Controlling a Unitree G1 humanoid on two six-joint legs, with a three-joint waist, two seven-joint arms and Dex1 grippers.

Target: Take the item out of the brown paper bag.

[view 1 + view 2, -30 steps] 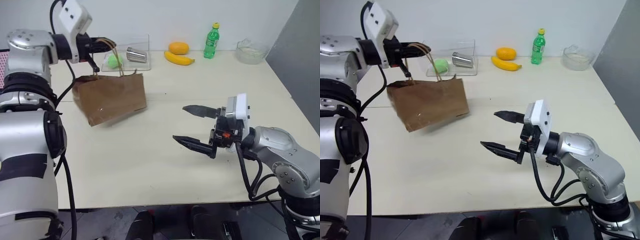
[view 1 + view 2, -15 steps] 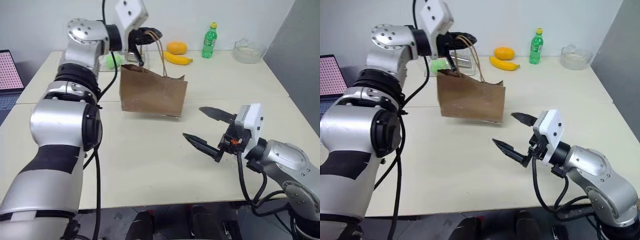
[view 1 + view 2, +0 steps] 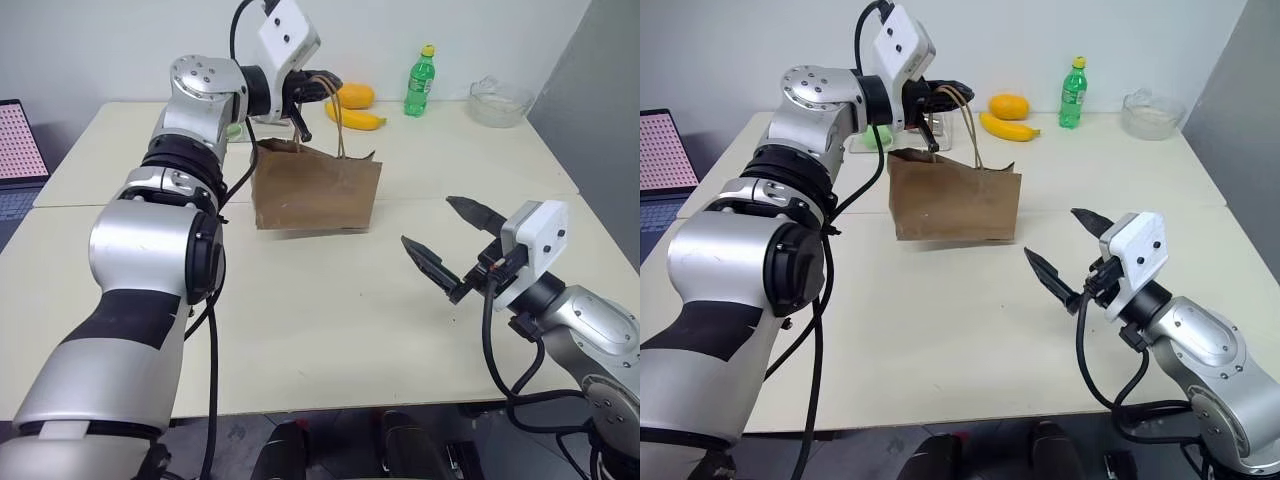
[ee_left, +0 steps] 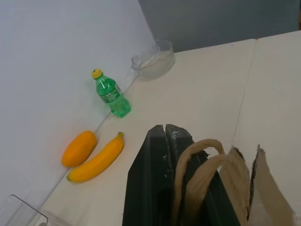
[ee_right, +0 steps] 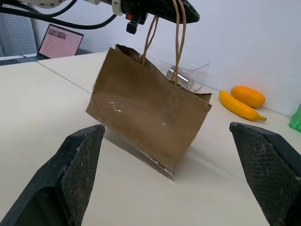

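Creased brown paper bag (image 3: 316, 190) hangs upright by its looped handles (image 3: 334, 120) above the table

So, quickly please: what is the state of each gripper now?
Left gripper: shut on the looped tan handles of the small brown kraft paper bag, lifted off the table.
Right gripper: open, holding nothing.

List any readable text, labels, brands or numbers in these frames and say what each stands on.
None can be read.
green bottle: label too small and blurred to read.
laptop screen: a pink dotted pattern, no legible characters.
brown paper bag: plain, no print visible.
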